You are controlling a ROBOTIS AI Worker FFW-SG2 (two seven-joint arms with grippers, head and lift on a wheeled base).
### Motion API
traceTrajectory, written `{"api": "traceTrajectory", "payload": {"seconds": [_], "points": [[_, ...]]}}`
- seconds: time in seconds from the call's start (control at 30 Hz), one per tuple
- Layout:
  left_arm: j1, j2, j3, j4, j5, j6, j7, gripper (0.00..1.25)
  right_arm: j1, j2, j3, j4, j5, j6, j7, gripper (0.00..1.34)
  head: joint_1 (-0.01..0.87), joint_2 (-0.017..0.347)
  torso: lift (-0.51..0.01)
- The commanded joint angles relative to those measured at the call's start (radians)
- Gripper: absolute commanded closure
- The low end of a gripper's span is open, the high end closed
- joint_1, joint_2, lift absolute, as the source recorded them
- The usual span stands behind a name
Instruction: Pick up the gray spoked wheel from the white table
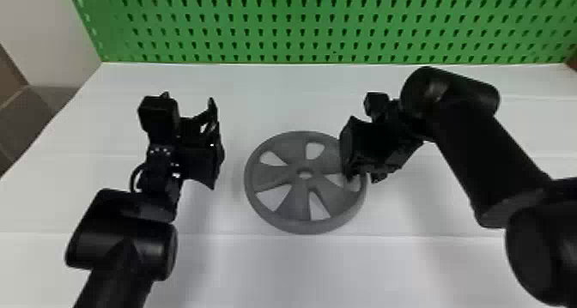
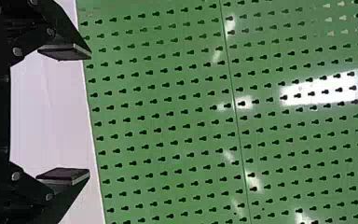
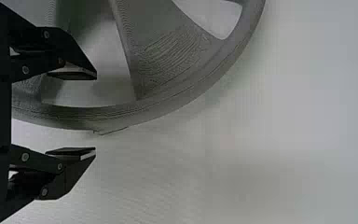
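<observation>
The gray spoked wheel [image 1: 292, 200] lies flat on the white table [image 1: 274, 268], near its middle. At the wheel's right edge is my right gripper [image 1: 354, 174], covering part of the rim. In the right wrist view my right gripper [image 3: 95, 114] stands open, one finger over an opening between spokes and the other outside the rim of the wheel [image 3: 182, 88]. My left gripper [image 1: 217, 144] is held to the left of the wheel, apart from it. Its fingers are open with nothing between them in the left wrist view, where the left gripper [image 2: 90, 114] faces the green board.
A green pegboard [image 1: 300, 24] stands along the table's back edge. The right arm [image 1: 485, 157] reaches over the table's right side, and the left arm [image 1: 124, 234] comes in at the front left.
</observation>
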Motion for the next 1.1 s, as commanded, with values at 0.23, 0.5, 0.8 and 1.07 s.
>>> {"api": "traceTrajectory", "payload": {"seconds": [0.23, 0.5, 0.8, 1.07], "points": [[0.0, 0.0, -0.002, 0.0, 0.0, 0.0, 0.0, 0.37, -0.009, 0.001, 0.018, 0.002, 0.003, 0.003, -0.008, 0.88, 0.782, 0.057, -0.097], [0.0, 0.0, -0.002, 0.002, -0.002, 0.0, 0.0, 0.37, -0.018, 0.001, 0.023, 0.015, 0.003, 0.007, -0.008, 0.89, 0.782, 0.057, -0.097], [0.0, 0.0, -0.002, 0.002, 0.0, 0.0, 0.002, 0.37, -0.032, 0.001, 0.037, 0.038, 0.0, 0.013, -0.008, 1.24, 0.782, 0.057, -0.097], [0.0, 0.0, -0.002, 0.002, -0.002, 0.0, 0.003, 0.37, -0.032, 0.001, 0.037, 0.04, 0.0, 0.014, -0.008, 1.24, 0.782, 0.057, -0.097]]}}
